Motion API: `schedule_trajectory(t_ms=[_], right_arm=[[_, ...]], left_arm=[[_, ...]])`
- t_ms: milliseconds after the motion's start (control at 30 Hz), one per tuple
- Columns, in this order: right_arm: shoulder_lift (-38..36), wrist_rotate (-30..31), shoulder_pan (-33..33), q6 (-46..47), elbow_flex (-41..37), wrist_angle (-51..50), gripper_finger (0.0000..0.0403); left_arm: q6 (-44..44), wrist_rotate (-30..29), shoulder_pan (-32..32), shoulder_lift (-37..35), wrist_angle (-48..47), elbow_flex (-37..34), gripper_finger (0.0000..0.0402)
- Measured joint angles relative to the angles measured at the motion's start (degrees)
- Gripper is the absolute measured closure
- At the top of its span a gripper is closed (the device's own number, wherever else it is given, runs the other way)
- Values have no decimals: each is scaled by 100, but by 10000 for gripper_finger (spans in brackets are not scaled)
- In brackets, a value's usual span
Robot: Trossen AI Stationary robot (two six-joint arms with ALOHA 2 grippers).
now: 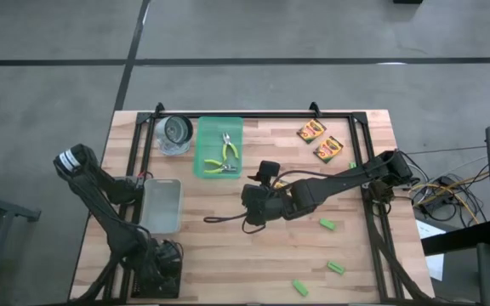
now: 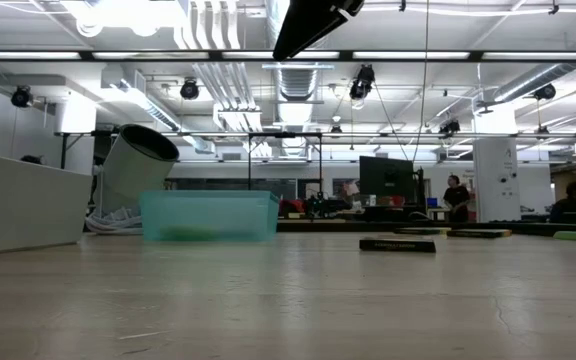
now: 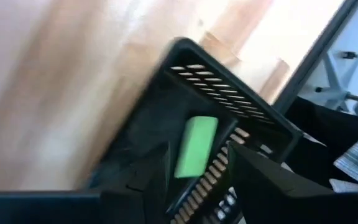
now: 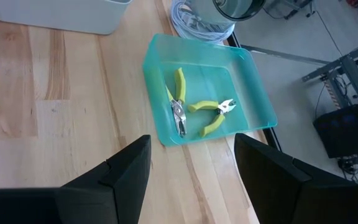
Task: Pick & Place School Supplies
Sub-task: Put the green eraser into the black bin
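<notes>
I have the left pincer [image 3: 197, 180] at the counter's [image 1: 228, 255] near-left corner, released above a black slotted basket [image 3: 229, 106]; one green block [image 3: 196, 146] lies inside it. The right pincer [image 4: 191, 180] hangs mid-counter, released and holding nothing, facing the teal tray [image 4: 253, 112]; two pliers [image 4: 194, 111] lie in that tray. Two crayon boxes [image 1: 321, 139] sit at the far right; three green blocks [image 1: 327, 224] lie scattered near right. Risks, in my judgement: the blocks are small and may skid from closing fingers; the right arm's cable could drag across the boards.
</notes>
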Motion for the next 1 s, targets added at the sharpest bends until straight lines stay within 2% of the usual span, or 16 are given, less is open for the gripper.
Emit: schedule_trajectory(t_ms=[100, 233, 500, 600, 800, 933, 1000], right_arm=[[0, 0, 0, 0, 0, 1, 177], [0, -1, 1, 0, 0, 1, 177], [0, 0, 0, 0, 0, 4, 177], [0, 0, 1, 0, 0, 5, 177], [0, 0, 0, 0, 0, 9, 177], [0, 0, 0, -6, 0, 12, 177], [0, 11, -2, -338, 0, 29, 177]], left_arm=[[2, -220, 37, -165, -452, 90, 236], [122, -1120, 50, -381, -916, 237, 236], [930, -4328, 51, -532, -929, 280, 236], [951, -5051, 106, -532, -930, 277, 236], [1067, -5175, 374, -634, -902, 231, 236], [1682, -5111, 610, -777, -891, 227, 236], [2141, -5039, 738, -877, -792, 228, 236]])
